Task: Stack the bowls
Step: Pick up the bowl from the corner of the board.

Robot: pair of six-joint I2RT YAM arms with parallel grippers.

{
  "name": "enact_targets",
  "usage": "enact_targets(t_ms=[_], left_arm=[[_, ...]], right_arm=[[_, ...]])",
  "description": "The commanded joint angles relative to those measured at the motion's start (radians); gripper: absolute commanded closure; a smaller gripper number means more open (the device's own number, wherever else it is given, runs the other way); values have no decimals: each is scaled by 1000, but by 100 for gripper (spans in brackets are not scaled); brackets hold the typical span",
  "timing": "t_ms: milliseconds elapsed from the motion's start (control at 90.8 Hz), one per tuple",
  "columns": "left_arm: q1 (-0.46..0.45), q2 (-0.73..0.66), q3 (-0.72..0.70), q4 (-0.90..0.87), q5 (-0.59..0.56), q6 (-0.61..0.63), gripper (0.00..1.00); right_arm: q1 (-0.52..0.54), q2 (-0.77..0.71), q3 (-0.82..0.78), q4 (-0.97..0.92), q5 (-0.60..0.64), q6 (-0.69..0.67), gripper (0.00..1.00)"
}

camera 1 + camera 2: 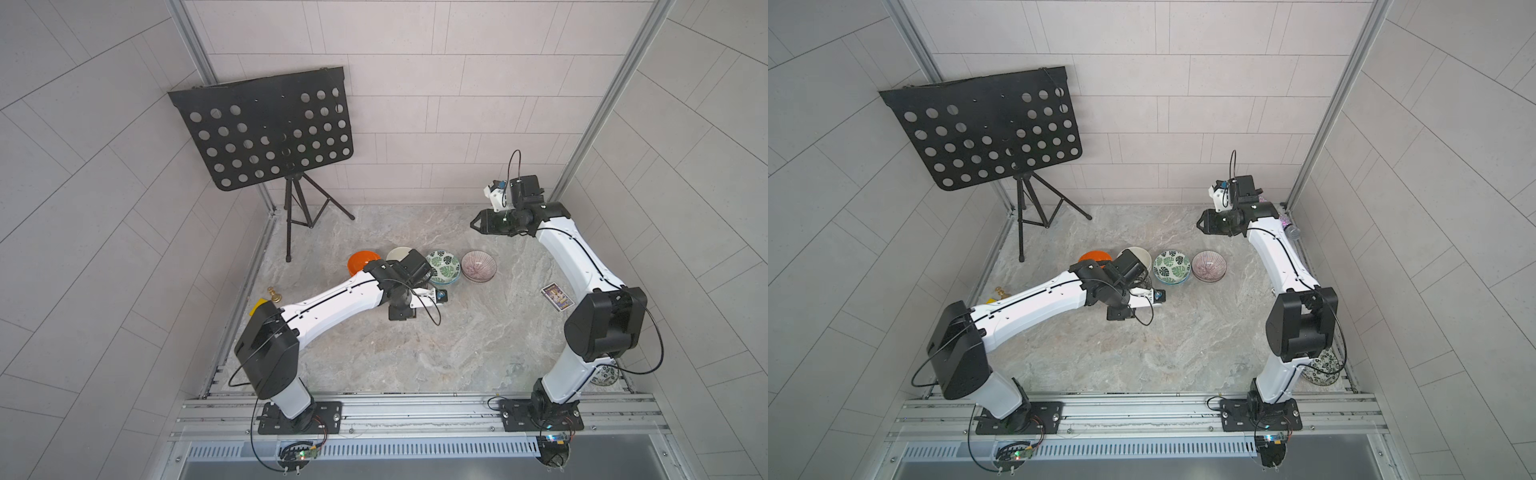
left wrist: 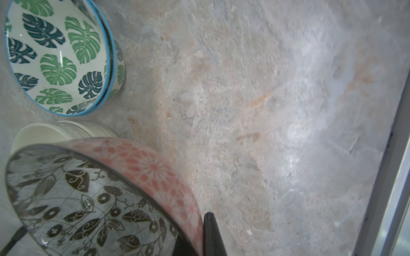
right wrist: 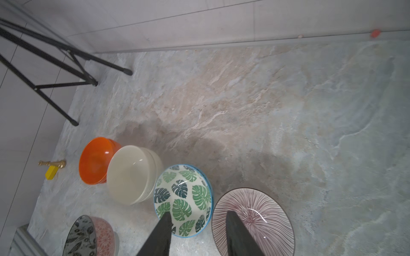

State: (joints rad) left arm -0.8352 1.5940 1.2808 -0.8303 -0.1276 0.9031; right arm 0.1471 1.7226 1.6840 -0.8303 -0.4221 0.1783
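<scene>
The bowls mostly look nested in pairs, in a row close round the table's middle from ten o'clock to two o'clock: orange pair (image 3: 95, 159), cream pair (image 3: 131, 175), green-leaf pair (image 3: 182, 199), purple-striped bowl (image 3: 250, 219). Your left gripper (image 2: 197, 238) is pinched tight on the rim of a dark leaf-patterned bowl (image 2: 88, 199), with one finger outside its pink wall, on the six o'clock side of the cream pair. Your right gripper (image 3: 199, 239) hangs at one o'clock, beyond the row, with its jaws partly apart and empty.

I'd judge the step in hand to be carrying this bowl to its twin (image 1: 1323, 368), at four o'clock by the right arm's base. A rim pinch lets a bowl swing, so lift straight, clear the green-leaf rim, keep it level, and centre it before you let go.

Only the left wrist view shows the pinch; in both top views the wrist hides it. Only the top views show the twin. No view settles whether the held bowl's foot is off the table.
</scene>
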Motion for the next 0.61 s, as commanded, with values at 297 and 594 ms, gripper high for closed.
enact_targets(t_ms=[297, 594], left_arm=[[33, -35, -72, 171, -163, 367, 100], [41, -27, -43, 164, -178, 367, 100]], right_arm=[[288, -2, -23, -98, 12, -46, 57], [371, 5, -49, -105, 78, -48, 56]])
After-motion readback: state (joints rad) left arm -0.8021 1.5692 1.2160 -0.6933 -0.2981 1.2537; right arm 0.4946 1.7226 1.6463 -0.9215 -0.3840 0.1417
